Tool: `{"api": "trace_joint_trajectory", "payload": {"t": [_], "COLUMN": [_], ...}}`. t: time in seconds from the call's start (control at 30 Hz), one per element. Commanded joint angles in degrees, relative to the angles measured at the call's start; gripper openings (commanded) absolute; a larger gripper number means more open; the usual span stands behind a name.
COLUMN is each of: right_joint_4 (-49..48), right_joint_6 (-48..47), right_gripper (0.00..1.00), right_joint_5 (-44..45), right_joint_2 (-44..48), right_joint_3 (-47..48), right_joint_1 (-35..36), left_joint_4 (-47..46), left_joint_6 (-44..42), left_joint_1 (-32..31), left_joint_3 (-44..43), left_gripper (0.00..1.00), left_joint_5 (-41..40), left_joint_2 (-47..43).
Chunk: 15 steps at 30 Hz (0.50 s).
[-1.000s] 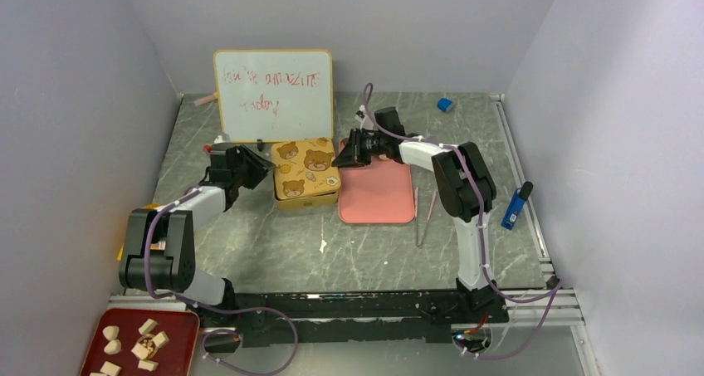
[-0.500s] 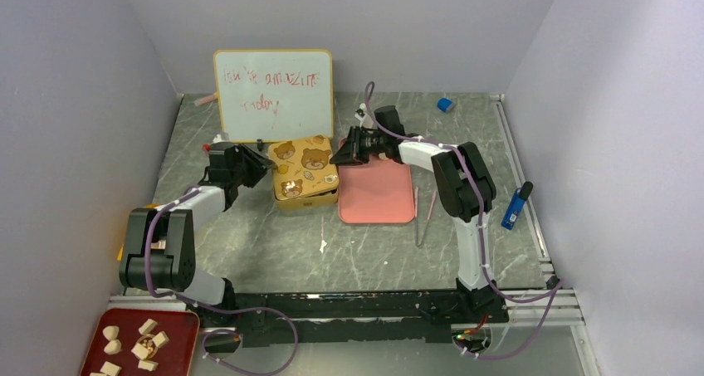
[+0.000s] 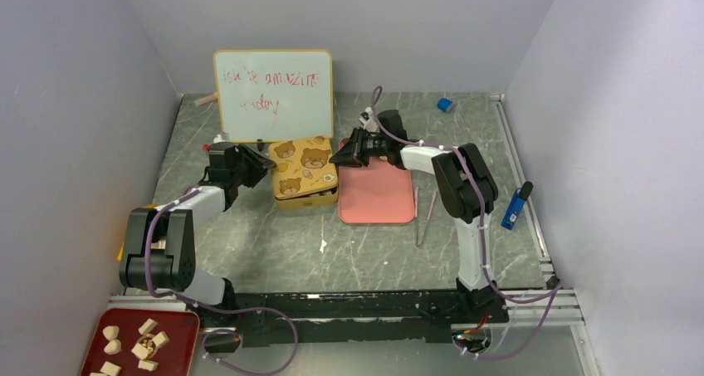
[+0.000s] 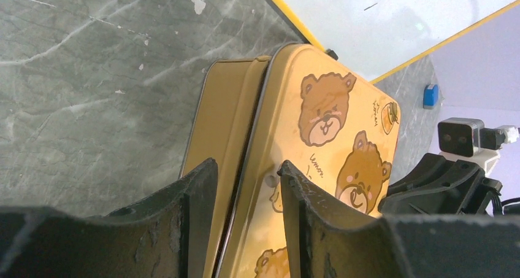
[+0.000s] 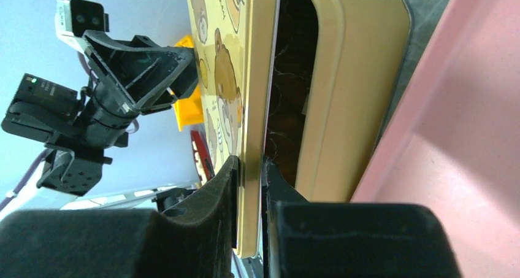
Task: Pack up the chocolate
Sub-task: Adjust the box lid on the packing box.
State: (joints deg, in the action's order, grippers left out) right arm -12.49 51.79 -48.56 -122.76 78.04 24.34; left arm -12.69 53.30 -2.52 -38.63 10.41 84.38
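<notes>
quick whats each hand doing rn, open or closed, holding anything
left hand: closed on the side of the bear tin.
right hand: closed on the rim of the lid, which is lifted off the base.

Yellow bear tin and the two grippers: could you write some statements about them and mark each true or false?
1. The right gripper pinches the lid of the yellow bear-printed metal tin. True.
2. The lid is fully closed. False: it gapes on the right gripper's side.
3. A flat pink tray lies beside the tin. True.
4. The left gripper hangs far from the tin. False: its fingers flank the tin's edge.
</notes>
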Motion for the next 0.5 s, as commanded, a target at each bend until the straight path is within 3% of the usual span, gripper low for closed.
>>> {"api": "trace_joint_trajectory", "payload": {"t": [0.0,0.47], "right_joint_4": [-9.2,-10.8], "right_joint_6": [6.5,8.2], "right_gripper": [0.00,0.00], "right_joint_5": [-1.7,0.1], "right_joint_2": [4.9,7.4], "right_joint_3": [-1.5,-4.4], "right_joint_1": [-0.1,0.0], "left_joint_4": [-1.4,-1.0], "left_joint_6": [0.3,0.2], "left_joint_1": [0.3,0.4], "left_joint_3": [-1.4,-1.3], "left_gripper": [0.48,0.47], "left_joint_5": [0.8,1.2], "left_joint_2": [-0.6,-1.0]}}
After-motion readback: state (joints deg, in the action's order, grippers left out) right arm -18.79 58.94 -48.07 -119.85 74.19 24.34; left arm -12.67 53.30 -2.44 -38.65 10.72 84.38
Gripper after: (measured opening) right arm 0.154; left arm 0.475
